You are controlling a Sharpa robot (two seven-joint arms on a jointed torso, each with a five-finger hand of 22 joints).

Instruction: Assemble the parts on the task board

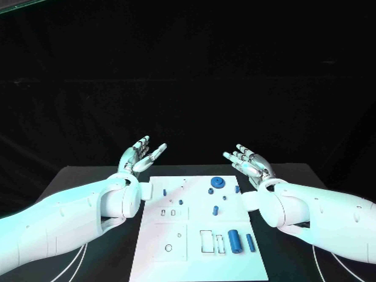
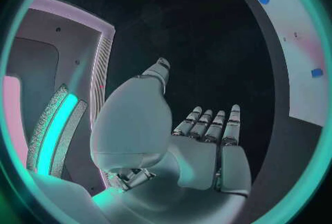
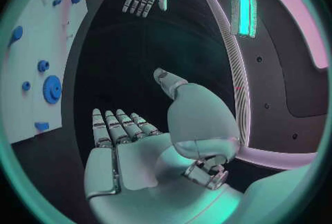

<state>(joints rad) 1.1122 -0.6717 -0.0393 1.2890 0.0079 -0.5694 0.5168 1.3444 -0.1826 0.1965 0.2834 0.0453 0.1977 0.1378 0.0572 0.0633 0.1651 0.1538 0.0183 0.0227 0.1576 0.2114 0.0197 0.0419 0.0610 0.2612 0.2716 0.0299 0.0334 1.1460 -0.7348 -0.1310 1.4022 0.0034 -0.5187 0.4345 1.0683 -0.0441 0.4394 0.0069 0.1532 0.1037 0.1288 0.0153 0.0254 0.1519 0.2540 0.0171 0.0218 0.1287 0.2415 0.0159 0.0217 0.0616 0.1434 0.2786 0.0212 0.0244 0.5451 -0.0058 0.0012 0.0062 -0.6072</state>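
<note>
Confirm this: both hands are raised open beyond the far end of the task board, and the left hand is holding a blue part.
Not quite. The left hand holds nothing; the left wrist view shows its fingers apart and bare. The right hand is likewise open, both raised past the task board. The blue parts, like the round one, lie on the board.

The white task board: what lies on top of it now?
On the white task board lie small blue parts: a round gear, an upright cylinder and several pegs. Neither robot hand covers any of them.
</note>
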